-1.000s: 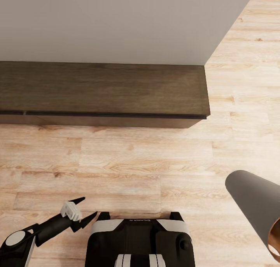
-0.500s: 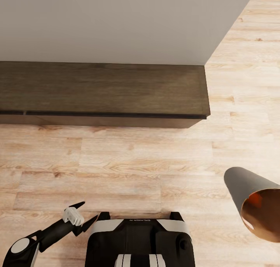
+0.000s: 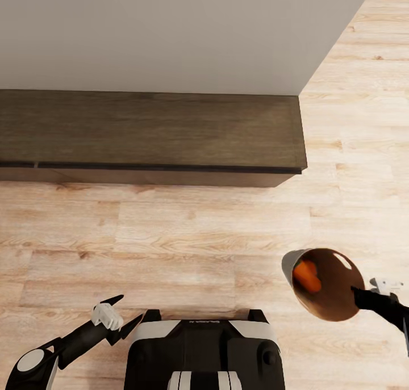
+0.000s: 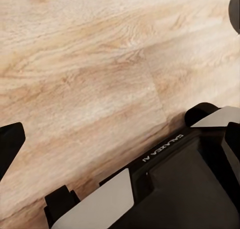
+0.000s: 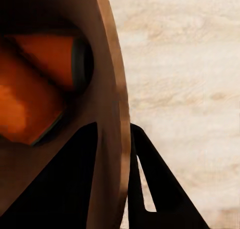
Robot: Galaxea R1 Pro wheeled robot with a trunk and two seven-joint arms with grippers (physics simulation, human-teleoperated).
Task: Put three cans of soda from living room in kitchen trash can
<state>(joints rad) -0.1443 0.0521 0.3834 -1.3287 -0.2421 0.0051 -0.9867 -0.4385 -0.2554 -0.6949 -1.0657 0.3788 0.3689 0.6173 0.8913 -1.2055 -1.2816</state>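
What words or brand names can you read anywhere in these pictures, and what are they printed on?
"GALAXEA AI": small white letters on the robot's black base, seen in the left wrist view.
A short white marking sits on the front edge of the same base in the head view, too small and blurred to read.
No readable print on the orange cans, the bin, the dark cabinet or the wall.

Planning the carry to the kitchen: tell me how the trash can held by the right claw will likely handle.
The trash can is pinched only at its rim by the right claw, so it may swing. It hangs tilted, so the orange soda cans inside could roll out. It looks rigid.
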